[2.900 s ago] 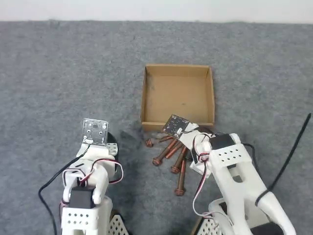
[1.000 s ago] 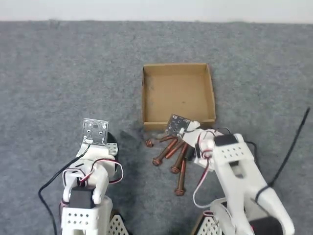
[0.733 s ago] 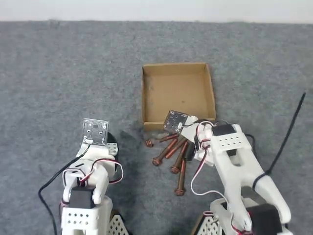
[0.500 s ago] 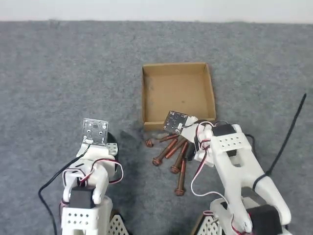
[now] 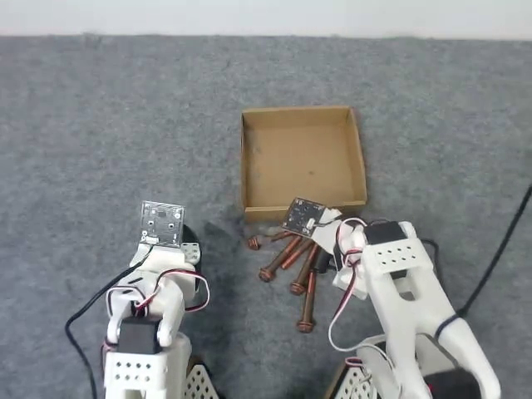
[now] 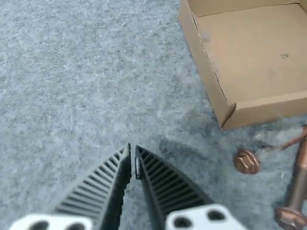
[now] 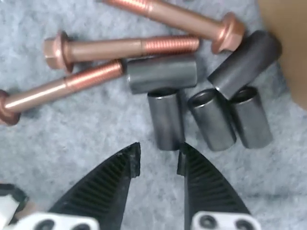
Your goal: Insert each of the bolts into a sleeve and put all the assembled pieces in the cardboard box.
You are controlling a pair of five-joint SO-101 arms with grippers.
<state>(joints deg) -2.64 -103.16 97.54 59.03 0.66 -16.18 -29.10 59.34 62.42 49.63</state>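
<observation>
Several copper bolts [image 5: 287, 256] lie fanned out on the grey carpet just in front of the cardboard box [image 5: 247, 166]. In the right wrist view, several dark grey sleeves [image 7: 166, 120] lie in a cluster beside three bolts [image 7: 120, 48]. My right gripper [image 7: 158, 158] hangs open just short of them, one upright sleeve in line with the gap between its fingers and nothing held. My left gripper [image 6: 133, 163] is shut on nothing over bare carpet, to the left of the box [image 6: 206, 72] and a bolt head [image 6: 247, 161].
The box holds nothing. Grey carpet stretches freely to the left, right and behind it. A black cable [image 5: 499, 249] runs along the right side. The left arm's base [image 5: 145, 349] sits at the near left edge.
The right arm has moved slightly to the right over the last half second. Earlier the box shifted a little away. The left arm has kept still.
</observation>
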